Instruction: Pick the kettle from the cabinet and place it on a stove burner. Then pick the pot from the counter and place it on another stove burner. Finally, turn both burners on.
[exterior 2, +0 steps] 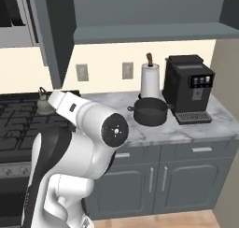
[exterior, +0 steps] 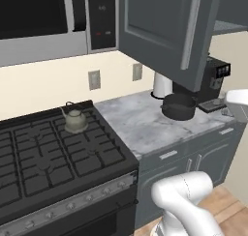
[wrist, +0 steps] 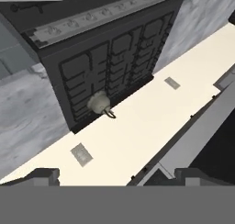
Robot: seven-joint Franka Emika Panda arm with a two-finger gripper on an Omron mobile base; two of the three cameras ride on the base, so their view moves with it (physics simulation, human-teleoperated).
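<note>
Kettle point(exterior: 75, 120) sits on a rear stove burner point(exterior: 72, 128) — pot point(exterior: 178, 106) waits right of the stove on the counter point(exterior: 140, 124) — gripper point(wrist: 117, 177) spread wide, empty.

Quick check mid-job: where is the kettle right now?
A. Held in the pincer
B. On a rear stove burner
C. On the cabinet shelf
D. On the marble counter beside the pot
B: the kettle sits on a back-right section of the stove burners, apart from the pot on the counter.
</note>
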